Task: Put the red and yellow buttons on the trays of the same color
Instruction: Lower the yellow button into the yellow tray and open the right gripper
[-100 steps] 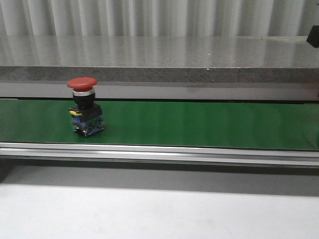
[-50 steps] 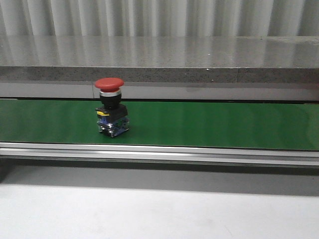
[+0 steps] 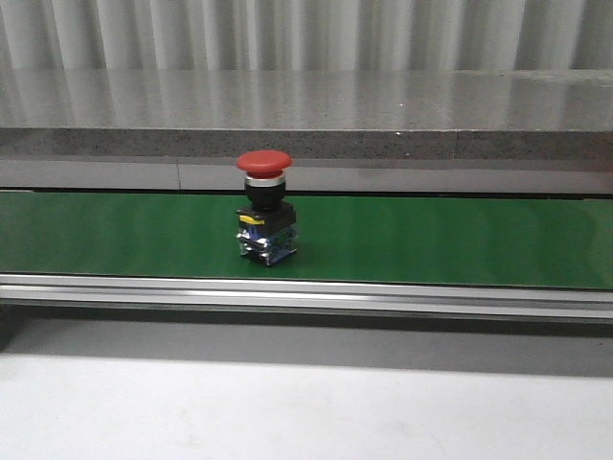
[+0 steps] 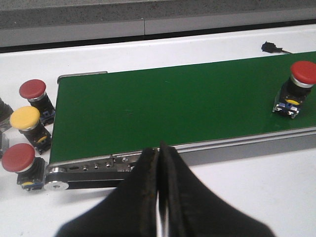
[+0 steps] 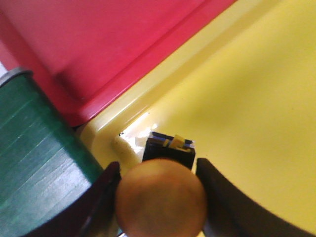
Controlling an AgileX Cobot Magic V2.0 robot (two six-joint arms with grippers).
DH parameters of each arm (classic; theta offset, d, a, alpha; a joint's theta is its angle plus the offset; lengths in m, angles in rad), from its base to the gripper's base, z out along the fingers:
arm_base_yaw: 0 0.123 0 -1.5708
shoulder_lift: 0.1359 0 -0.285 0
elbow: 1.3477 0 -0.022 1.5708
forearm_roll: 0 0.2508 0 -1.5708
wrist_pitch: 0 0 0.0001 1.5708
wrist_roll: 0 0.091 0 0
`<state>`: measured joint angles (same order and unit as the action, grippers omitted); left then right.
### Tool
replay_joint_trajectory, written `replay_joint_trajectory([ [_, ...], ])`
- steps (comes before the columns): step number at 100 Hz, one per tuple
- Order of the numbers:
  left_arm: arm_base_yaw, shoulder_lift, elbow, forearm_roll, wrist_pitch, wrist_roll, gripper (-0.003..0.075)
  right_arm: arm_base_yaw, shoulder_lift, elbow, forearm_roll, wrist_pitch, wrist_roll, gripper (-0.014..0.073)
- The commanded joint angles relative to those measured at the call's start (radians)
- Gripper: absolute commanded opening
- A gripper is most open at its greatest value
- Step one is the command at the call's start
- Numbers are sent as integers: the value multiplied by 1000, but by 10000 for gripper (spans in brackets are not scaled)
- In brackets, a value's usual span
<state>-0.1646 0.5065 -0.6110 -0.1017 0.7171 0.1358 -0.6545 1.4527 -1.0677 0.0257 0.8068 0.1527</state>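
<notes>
**Red button on the belt, yellow button held over the yellow tray**

In the right wrist view, the right fingers are clenched on a yellow button, one dark finger on each side of its round cap. The button's black base points down toward the floor of the yellow tray, near the tray's corner; whether it touches the tray cannot be told. Just beside that corner sit the red tray and the rounded end of the green belt.

In the left wrist view, the left fingers are pressed together with nothing between them, hanging above the white surface just short of the belt's near rail. Off the belt's end stand three spare buttons on the surface: a red one, a yellow one and another red one.

Farther out, a red button stands upright on the green belt, left of centre in the front view, its cap on top. Behind the belt runs a grey stone ledge.
</notes>
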Motion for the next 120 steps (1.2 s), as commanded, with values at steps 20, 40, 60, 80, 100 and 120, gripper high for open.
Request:
replay_joint_trajectory([
  [20,-8,6,-25,-17,-68,1,-20,-11,132,-23,25,-75,2,194],
  [40,-8,6,-25,-17,-68,1,-20,-11,169,-23,25,-77,2,227],
  [60,-8,6,-25,-17,-68,1,-20,-11,169,-23,25,-74,2,545],
  [80,-8,6,-25,-17,-68,1,-20,-11,105,-23,25,-51,2,594],
  [100,-8,6,-25,-17,-68,1,-20,19,-72,-23,40,10,0,594],
  [120,-8,6,-25,-17,-68,1,-20,156,-203,-23,46,53,-6,594],
])
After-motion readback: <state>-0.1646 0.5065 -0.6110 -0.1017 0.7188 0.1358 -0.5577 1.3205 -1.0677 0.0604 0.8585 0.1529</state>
